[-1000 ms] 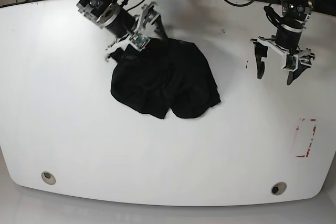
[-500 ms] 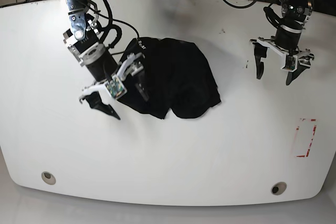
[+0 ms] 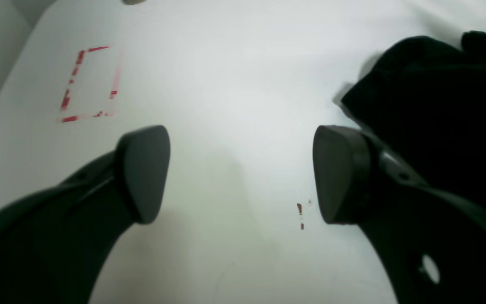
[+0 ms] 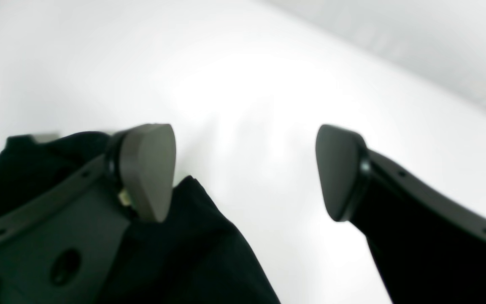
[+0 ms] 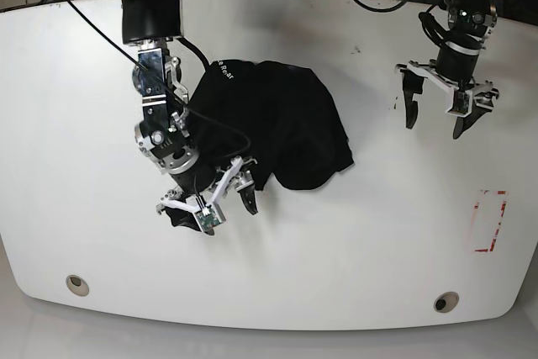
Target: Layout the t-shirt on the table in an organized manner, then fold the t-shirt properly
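The t-shirt (image 5: 282, 124) lies crumpled in a black heap near the middle of the table (image 5: 378, 241), with a bit of white lettering at its far-left edge. My right gripper (image 5: 210, 205) hovers open at the heap's near-left edge. In the right wrist view one finger (image 4: 148, 169) stands over the t-shirt (image 4: 192, 253) and the other over bare table, with nothing held between them in the right gripper (image 4: 243, 173). My left gripper (image 5: 435, 124) hangs open over bare table right of the heap. The left wrist view shows the left gripper (image 3: 241, 173) open, with the t-shirt (image 3: 437, 105) beside it.
A red-and-white tape rectangle (image 5: 490, 221) marks the table's right side; it also shows in the left wrist view as the tape rectangle (image 3: 91, 84). Two grommet holes (image 5: 77, 284) (image 5: 446, 301) sit near the front edge. Cables lie beyond the table's far edge.
My right arm has swung from the t-shirt's far-left edge down its left side to its near-left edge, staying open. The left gripper has barely moved.
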Motion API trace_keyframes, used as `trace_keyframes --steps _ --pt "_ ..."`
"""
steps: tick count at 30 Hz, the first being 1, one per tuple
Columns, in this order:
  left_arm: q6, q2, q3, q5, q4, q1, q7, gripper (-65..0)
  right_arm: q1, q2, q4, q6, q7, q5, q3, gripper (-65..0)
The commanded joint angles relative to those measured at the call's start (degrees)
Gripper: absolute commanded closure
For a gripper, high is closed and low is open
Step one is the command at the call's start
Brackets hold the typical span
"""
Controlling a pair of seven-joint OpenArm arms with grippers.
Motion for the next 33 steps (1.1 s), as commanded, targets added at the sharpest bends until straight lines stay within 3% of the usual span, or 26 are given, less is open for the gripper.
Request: trace_keyframes --steps 1,20,33 --pt "0.52 -0.48 -0.34 -0.29 1.03 -0.13 -1.72 -50.4 3.46 -0.95 -3.06 -0.13 1.45 0.4 0.07 -48.7" --pt "0.52 -0.48 -0.43 -0.29 -1.52 -0.04 -1.72 -50.4 7.07 -3.24 -23.72 -0.13 4.0 0.49 0.07 -48.7" --pt "0.52 -0.48 -0.52 -0.29 -3.28 -0.04 -1.72 -50.4 3.82 -3.5 -26.0 -0.13 6.72 0.49 -0.19 -48.2"
